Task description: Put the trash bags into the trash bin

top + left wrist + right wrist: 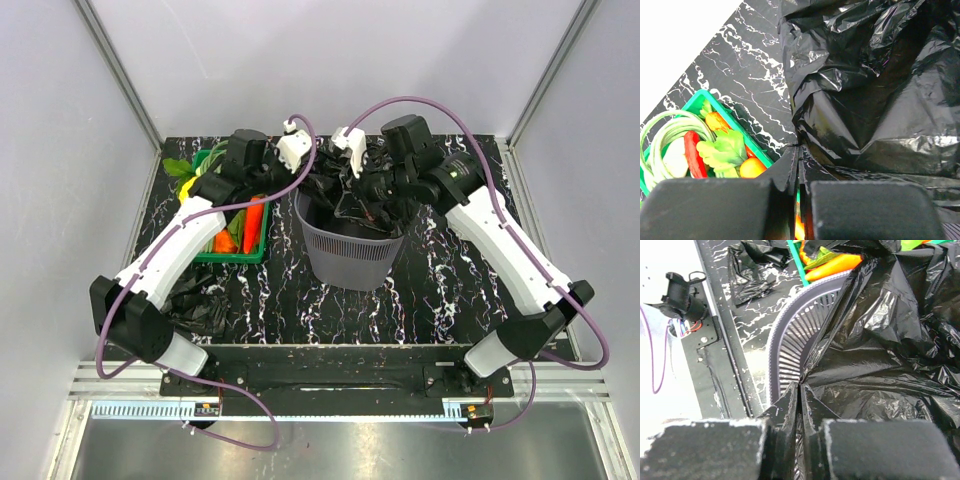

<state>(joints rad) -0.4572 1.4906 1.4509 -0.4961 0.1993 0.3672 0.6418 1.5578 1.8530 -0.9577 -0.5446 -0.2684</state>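
Observation:
A large black trash bag (348,203) hangs stretched over the mouth of the grey mesh trash bin (350,262) in the middle of the table. My left gripper (322,185) is at the bag's left side. In the left wrist view its jaws (799,146) are shut, pinching the edge of the glossy film (870,90). My right gripper (376,190) is at the bag's right side. In the right wrist view it (800,386) is shut on the film (880,355), just inside the bin's rim (771,365). A second crumpled trash bag (200,300) lies on the table by the left arm.
A green crate (236,258) of toy vegetables stands left of the bin, its rim (735,120) close under my left gripper. The loose bag (752,267) lies beyond the bin in the right wrist view. Grey walls enclose the black marbled table (440,290).

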